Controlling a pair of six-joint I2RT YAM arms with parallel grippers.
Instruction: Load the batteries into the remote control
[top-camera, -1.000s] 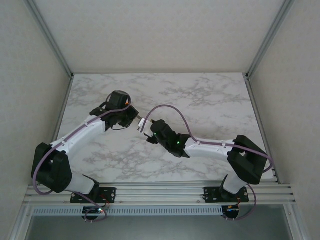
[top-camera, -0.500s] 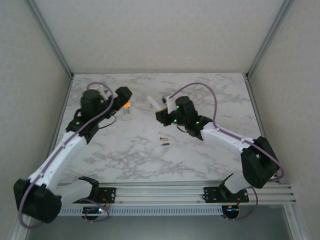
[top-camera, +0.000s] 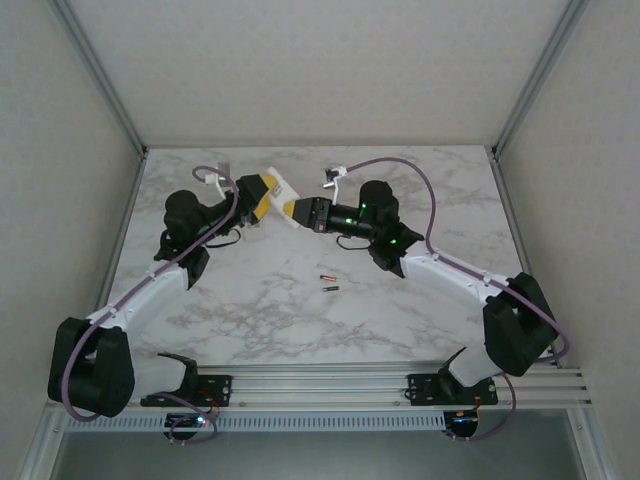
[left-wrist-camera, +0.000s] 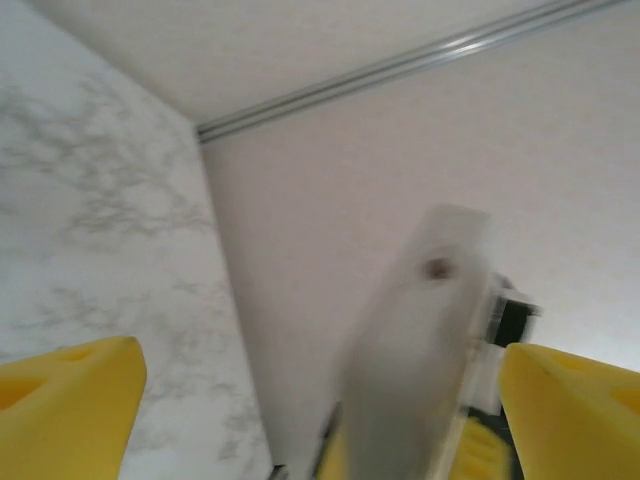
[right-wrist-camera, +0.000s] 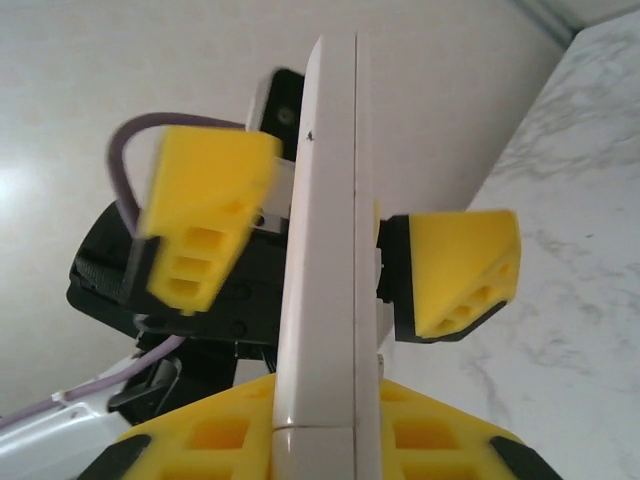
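Top external: remote held between two grippers, batteries not yet loaded

Item 1: long white plastic remote control (top-camera: 283, 188), held clear of the table, clamped at one end in our right gripper (top-camera: 298, 210). Its long axis points up-left to our left gripper (top-camera: 265, 195), whose yellow fingers (right-wrist-camera: 205, 215) stand spread either side of the free end, not gripping.

Item 2: batteries (top-camera: 327, 277), two tiny dark cylinders with red-orange tips, lying on the white marble-patterned table (top-camera: 420, 200), well below both grippers and nearer the right one.

Change: half a second ago we saw the grippers well apart; the batteries are unmoved
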